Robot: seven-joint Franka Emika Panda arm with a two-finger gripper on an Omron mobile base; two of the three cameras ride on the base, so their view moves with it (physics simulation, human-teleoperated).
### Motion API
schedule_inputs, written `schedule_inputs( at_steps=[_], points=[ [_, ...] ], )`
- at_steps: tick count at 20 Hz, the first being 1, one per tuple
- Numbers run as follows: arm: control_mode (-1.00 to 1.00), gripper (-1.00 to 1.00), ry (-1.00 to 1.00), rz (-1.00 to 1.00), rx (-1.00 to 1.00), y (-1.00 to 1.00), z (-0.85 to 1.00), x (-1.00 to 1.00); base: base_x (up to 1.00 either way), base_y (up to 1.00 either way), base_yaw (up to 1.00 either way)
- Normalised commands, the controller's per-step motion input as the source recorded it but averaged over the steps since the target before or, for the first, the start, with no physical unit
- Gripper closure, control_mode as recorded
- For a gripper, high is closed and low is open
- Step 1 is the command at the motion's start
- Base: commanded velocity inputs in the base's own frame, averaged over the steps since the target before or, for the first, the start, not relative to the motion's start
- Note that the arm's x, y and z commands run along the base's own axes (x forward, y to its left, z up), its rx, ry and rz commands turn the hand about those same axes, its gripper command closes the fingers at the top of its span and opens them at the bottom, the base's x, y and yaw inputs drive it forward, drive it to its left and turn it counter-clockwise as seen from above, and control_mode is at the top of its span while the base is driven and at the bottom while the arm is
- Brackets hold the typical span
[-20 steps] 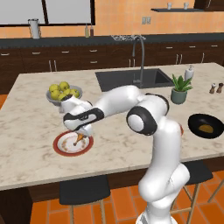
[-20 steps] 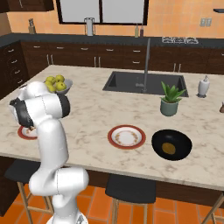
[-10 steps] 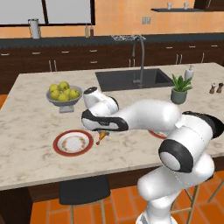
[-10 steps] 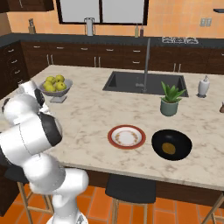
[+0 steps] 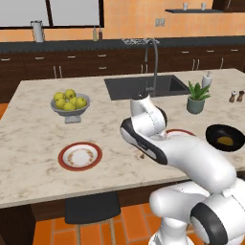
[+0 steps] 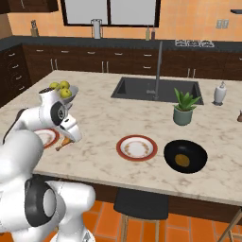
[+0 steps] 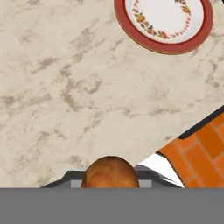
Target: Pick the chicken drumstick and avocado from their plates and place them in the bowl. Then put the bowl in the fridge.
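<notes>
you will find the fingers (image 6: 64,142) closed on the chicken drumstick (image 6: 64,141), which hangs clear of the bench (image 6: 104,118) just beside the near plate (image 6: 46,137) in the right base view. in the hand view the meaty end of the chicken drumstick (image 7: 110,171) sits low in the picture, above the marble, with a red-rimmed plate (image 7: 165,24) at the top. compared with one second ago, the drumstick has left the left-hand plate (image 5: 80,156), which now lies bare; half a second ago the hand was just beside that plate, and it has since swung further right along the bench front. note the black bowl (image 5: 225,138) at the right end of the bench, with a golden-brown item inside; you cannot identify that item. the second plate (image 6: 137,147) lies just beside the bowl (image 6: 185,156). the fruit bowl (image 5: 70,106) and potted plant (image 5: 196,98) are unchanged.
</notes>
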Motion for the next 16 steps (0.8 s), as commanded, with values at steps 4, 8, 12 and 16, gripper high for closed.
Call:
schedule_inputs(
  at_steps=[4,8,12,16],
  points=[
    [-1.0,1.0,0.08,0.16,-0.11,-1.0,0.31,0.0,0.0,0.0,0.0],
    [-1.0,1.0,0.07,0.01,-0.08,-1.0,0.15,0.17,0.0,0.0,0.0],
    [-1.0,1.0,0.11,0.0,-0.01,-1.0,0.09,0.1,0.0,0.0,0.0],
    [-1.0,1.0,0.01,0.0,-0.01,-1.0,0.08,0.01,0.0,0.0,0.0]
  ],
)
